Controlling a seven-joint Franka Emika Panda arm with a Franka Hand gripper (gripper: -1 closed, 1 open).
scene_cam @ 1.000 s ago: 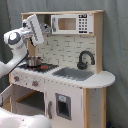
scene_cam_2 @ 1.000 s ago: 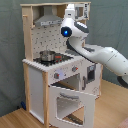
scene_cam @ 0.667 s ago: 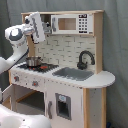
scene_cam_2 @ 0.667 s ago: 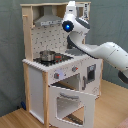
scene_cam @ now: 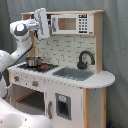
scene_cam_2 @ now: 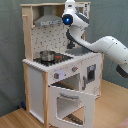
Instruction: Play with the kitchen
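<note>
since a second ago my arm has lifted, and my pincer point(scene_cam: 42, 22) now sits higher, up by the grey range hood point(scene_cam_2: 46, 19) at the top of the kitchen point(scene_cam: 65, 75).

nearest in the second exterior view, the oven door point(scene_cam_2: 70, 102) hangs open and tilted outward; what lies inside is too dark to make out. above it on the counter point(scene_cam_2: 75, 61) a metal pot point(scene_cam_2: 47, 55) stands on the stovetop point(scene_cam_2: 55, 58), just beside a red patch. my white arm point(scene_cam_2: 102, 46) reaches in from the second exterior view's right and hides part of the microwave there.

in the first exterior view the sink point(scene_cam: 73, 73) shows plainly, with the black faucet point(scene_cam: 85, 59) behind it and the microwave point(scene_cam: 70, 23) above. my pincer covers the hood in the first exterior view, and it is closed, though i cannot tell whether it touches the kitchen. my arm's base is cut off at the first exterior view's left edge.
</note>
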